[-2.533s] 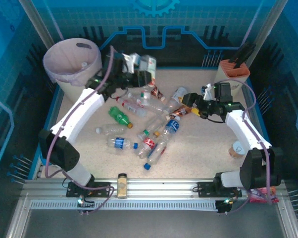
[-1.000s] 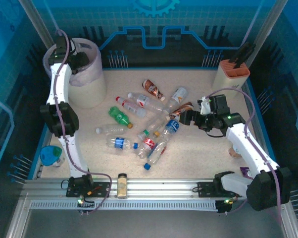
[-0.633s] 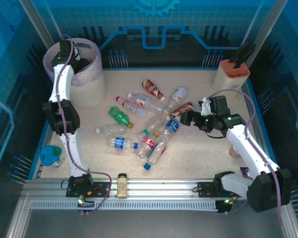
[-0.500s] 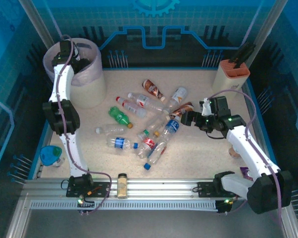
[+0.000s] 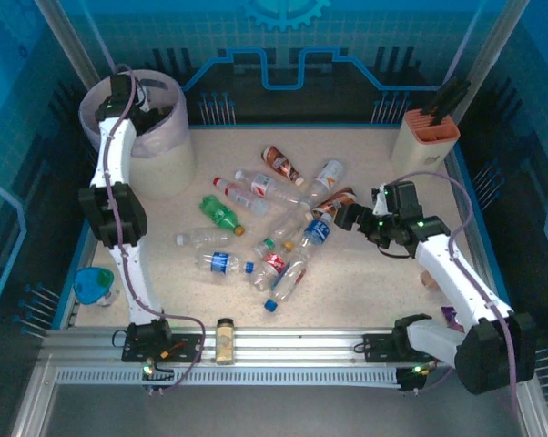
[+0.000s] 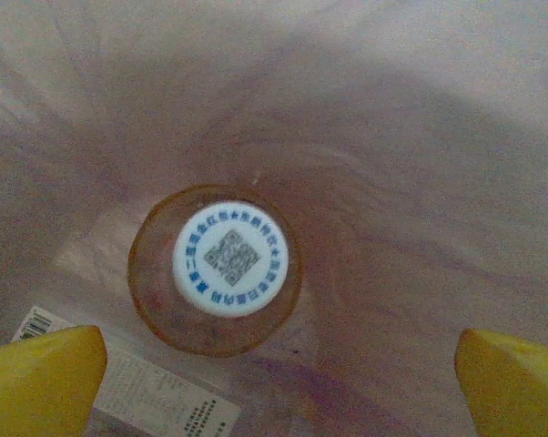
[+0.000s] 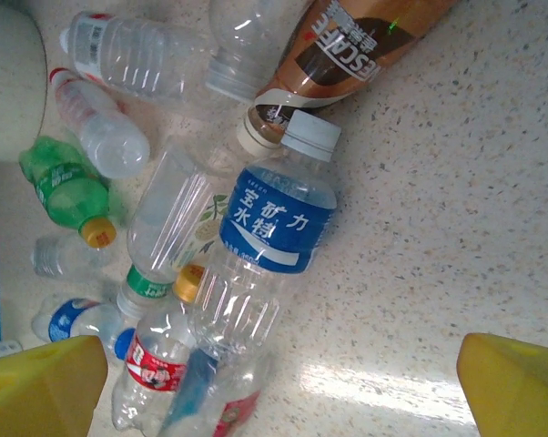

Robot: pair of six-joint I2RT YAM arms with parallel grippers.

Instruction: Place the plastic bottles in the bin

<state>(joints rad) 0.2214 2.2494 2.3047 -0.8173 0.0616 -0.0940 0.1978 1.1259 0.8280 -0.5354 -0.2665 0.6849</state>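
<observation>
The bin (image 5: 156,159), cream with a pale pink bag, stands at the back left. My left gripper (image 5: 139,111) hangs over its mouth, open and holding nothing. In the left wrist view its yellow fingertips (image 6: 42,378) flank the bag's inside, where a red-brown bottle with a white cap (image 6: 230,259) stands beside a labelled one (image 6: 128,391). Several plastic bottles (image 5: 274,232) lie mid-table. My right gripper (image 5: 342,217) is open just right of them, above a blue-labelled bottle (image 7: 276,228), with a brown Nescafe bottle (image 7: 347,50) and a green bottle (image 7: 66,191) nearby.
A beige box with an orange top (image 5: 429,135) stands at the back right. An amber jar (image 5: 225,339) sits on the front rail. A teal object (image 5: 94,284) lies at the table's left edge, and a paper cup (image 5: 427,278) is partly hidden by the right arm.
The left arm swung from the back of the table to over the bin and let go of the bottle it carried. The right gripper shifted slightly toward the front, still open.
</observation>
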